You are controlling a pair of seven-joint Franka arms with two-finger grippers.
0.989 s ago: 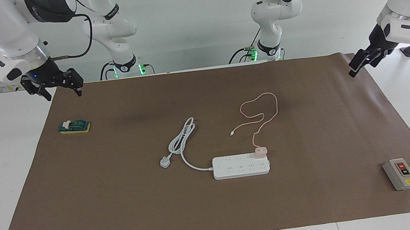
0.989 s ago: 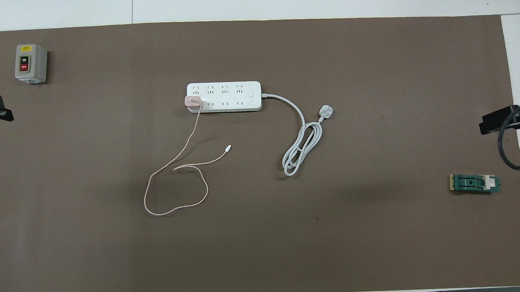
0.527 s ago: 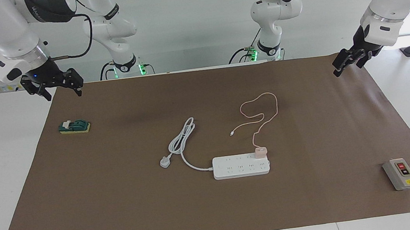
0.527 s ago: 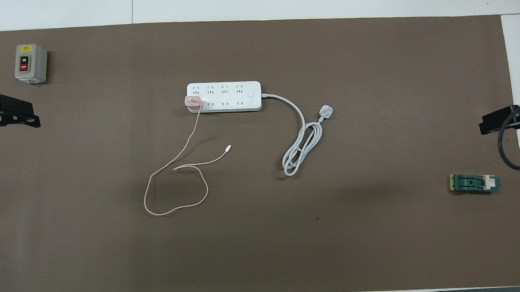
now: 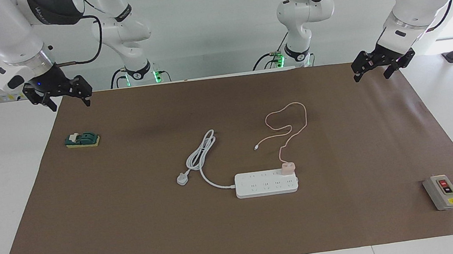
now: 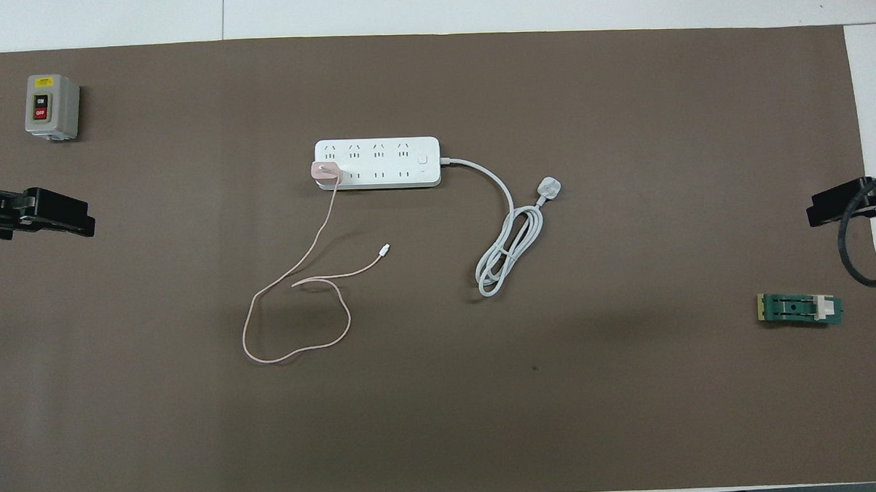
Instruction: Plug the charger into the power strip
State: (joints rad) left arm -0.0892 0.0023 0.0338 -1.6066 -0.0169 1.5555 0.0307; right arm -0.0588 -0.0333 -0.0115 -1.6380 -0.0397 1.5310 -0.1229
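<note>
Your pink charger sat on the power strip at the corner nearest the robots toward the left arm's end, its cable looping off at about six o'clock in the overhead view. Your left gripper hung open and empty over the mat's edge at about nine o'clock from the strip in that view. Your right gripper waited open at three o'clock, over the mat's other end.

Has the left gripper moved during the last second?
Yes. The left gripper, open, has travelled inward over the brown mat, toward the table's middle; the grey switch box stayed put.
</note>
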